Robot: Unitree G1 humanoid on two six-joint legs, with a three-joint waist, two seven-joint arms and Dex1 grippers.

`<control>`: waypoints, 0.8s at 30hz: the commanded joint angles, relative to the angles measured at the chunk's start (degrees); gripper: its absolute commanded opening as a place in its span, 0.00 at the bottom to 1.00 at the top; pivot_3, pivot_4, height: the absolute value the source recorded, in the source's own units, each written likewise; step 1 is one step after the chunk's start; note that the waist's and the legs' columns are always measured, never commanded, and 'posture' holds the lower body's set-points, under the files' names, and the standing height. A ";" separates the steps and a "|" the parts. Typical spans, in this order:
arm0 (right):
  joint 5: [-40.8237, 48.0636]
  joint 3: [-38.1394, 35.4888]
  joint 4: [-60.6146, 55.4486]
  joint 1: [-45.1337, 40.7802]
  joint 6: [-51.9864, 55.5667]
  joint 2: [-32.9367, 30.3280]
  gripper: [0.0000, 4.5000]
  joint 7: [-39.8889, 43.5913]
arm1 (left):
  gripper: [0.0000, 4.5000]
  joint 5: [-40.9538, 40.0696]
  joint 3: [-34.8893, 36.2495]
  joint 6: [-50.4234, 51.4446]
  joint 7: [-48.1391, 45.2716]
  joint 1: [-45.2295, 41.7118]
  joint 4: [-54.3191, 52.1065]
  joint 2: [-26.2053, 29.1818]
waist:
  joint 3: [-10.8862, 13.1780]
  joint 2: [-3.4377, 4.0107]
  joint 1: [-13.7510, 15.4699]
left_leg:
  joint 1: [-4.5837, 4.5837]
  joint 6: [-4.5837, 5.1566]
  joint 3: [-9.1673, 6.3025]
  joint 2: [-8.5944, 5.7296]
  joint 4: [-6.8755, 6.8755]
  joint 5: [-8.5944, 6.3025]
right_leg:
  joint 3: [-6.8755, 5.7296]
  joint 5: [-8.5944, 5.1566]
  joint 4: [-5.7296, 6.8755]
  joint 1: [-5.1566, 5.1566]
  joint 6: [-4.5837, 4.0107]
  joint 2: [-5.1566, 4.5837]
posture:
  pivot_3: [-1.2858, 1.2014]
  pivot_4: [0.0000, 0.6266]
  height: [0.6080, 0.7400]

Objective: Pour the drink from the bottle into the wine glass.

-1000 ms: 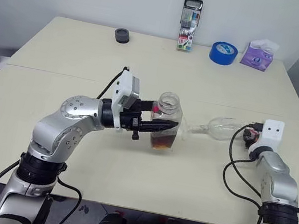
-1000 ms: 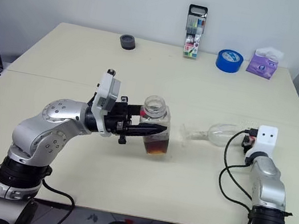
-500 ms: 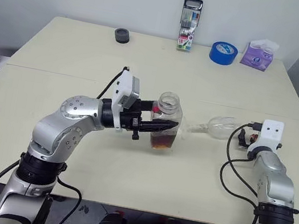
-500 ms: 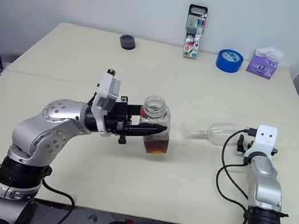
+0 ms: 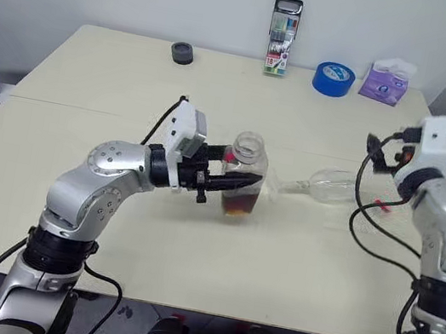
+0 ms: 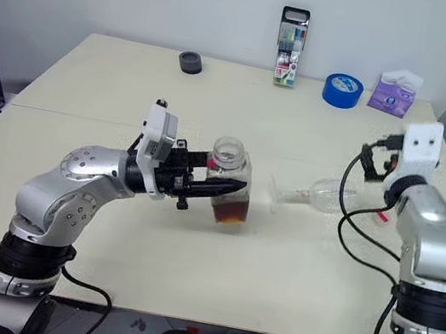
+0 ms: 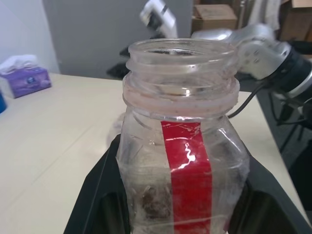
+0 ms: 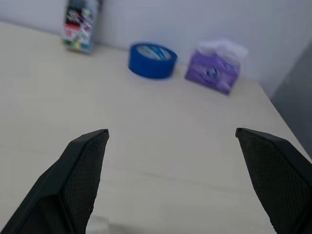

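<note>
We see the left gripper (image 5: 236,180) clamped on the uncapped bottle (image 5: 243,186); wine glass (image 5: 323,186) lies tipped over at its 3 o'clock, right gripper (image 8: 170,175) spread wide, empty.

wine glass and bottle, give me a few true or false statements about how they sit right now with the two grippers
1. The wine glass stands upright on its foot. False: it lies on its side on the table.
2. The left gripper is shut on the bottle. True.
3. The bottle has its cap on. False: its wide neck is open.
4. The right gripper holds the wine glass. False: its fingers stand wide apart above the table with nothing between them.
5. A little dark drink sits in the bottom of the bottle. True.
</note>
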 commanded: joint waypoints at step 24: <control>32.63 7.18 -17.84 -5.34 11.98 1.00 0.99 20.01 | 0.42 19.77 14.80 -13.84 34.43 -4.17 19.76 -5.24 | -0.01 -0.03 0.27 | -0.05 0.00 -0.11 -0.02 0.06 0.00 | -0.13 0.00 -0.01 0.00 0.00 -0.08 | 0.52 0.24 1.00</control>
